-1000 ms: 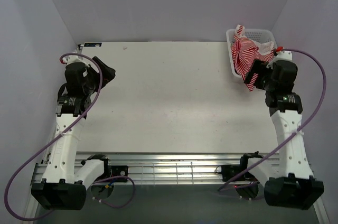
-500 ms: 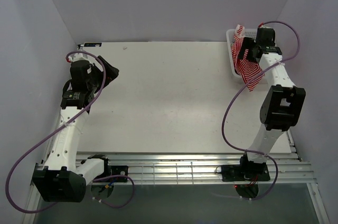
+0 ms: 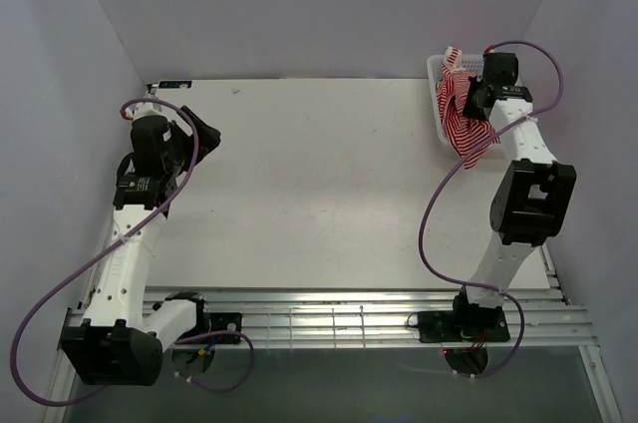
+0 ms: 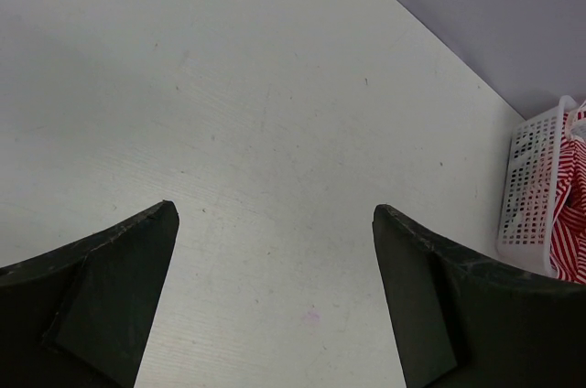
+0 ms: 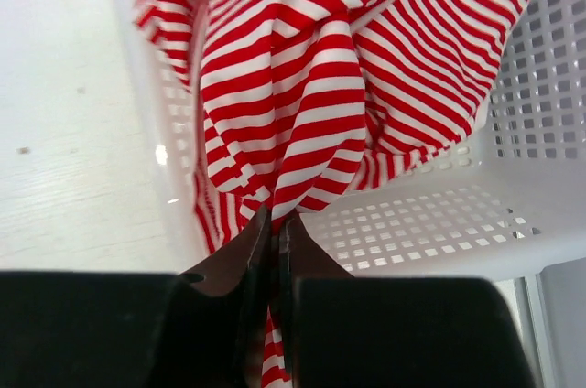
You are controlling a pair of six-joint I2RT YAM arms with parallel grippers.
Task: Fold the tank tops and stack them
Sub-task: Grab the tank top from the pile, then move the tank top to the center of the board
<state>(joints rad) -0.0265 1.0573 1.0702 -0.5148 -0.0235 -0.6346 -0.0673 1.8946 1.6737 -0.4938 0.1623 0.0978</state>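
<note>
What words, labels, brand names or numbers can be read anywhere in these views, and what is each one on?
None can be read.
The red-and-white tank top shows only stripes.
The white basket shows only lattice holes.
The table carries no print.

The red-and-white striped tank top (image 3: 457,116) is bunched and crumpled, spilling out of the white lattice basket (image 5: 540,104) at the far right corner of the surface. It drapes over the basket's wall, one fold pinched in my right end effector (image 5: 273,223).
</note>
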